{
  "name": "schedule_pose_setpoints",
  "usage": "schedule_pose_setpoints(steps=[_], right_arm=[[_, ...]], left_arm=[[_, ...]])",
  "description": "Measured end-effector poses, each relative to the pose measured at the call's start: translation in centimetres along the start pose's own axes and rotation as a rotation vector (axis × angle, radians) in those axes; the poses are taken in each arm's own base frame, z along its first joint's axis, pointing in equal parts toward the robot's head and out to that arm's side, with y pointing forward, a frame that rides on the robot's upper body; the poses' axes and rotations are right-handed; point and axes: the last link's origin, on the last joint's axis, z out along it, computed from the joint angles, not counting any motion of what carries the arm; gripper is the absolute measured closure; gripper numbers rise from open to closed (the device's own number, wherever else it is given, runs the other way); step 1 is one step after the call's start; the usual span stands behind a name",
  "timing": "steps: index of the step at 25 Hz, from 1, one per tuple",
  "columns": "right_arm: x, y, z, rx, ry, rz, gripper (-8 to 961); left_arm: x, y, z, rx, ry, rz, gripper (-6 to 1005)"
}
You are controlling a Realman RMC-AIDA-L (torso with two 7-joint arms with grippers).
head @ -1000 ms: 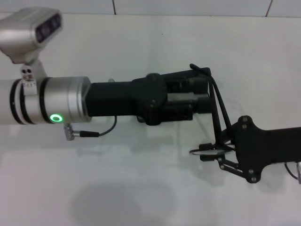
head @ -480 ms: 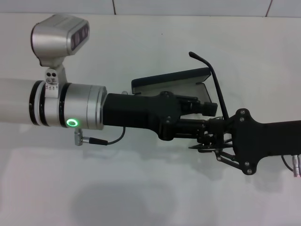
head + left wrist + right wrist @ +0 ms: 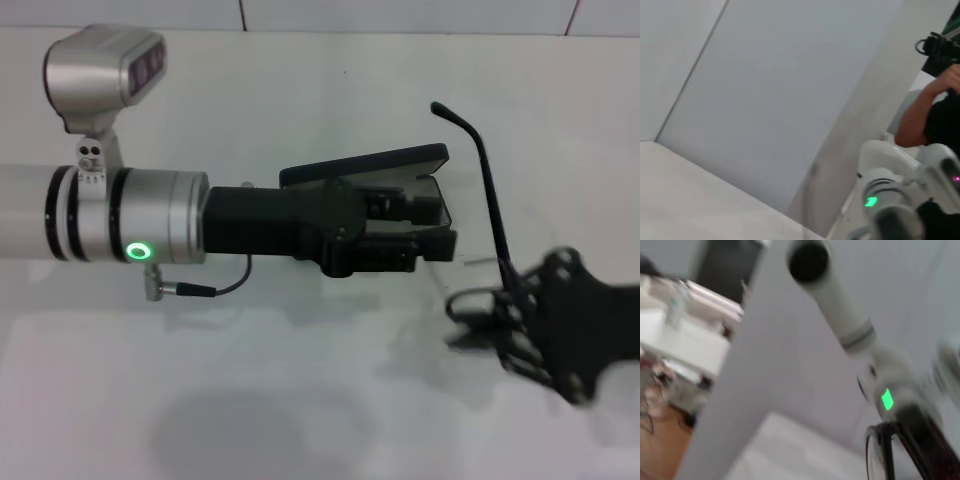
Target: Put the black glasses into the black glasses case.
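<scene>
Right of the open black glasses case (image 3: 400,165), right gripper (image 3: 500,320) pinches the black glasses (image 3: 487,190), one temple rising upward; left gripper (image 3: 425,230) high above case, fingers' state unclear.

A plain white table (image 3: 300,400) meets a tiled wall (image 3: 400,12) at its far edge.

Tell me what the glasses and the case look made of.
Glasses: thin black frame, probably metal wire or slim plastic, judging by the narrow, stiff temple; lenses look clear. Case: matte black shell, likely plastic or leatherette, since the lid shows no gloss; pale lining inside. Right gripper holds the glasses; left gripper is high above the case.
</scene>
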Motion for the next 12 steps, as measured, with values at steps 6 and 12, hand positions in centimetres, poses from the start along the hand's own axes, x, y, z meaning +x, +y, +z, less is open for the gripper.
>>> schedule_pose_setpoints(steps=[6,12], right_arm=[[-1.9,1.6,-0.6,-0.062,-0.189,-0.019,866],[-1.5,2.0,1.7,-0.152,-0.296,0.087,865]], left_arm=[[-0.2,-1.2,0.0,0.085,0.000,0.000,435],[0.6,-1.7,1.5,0.104,0.023,0.045,435]])
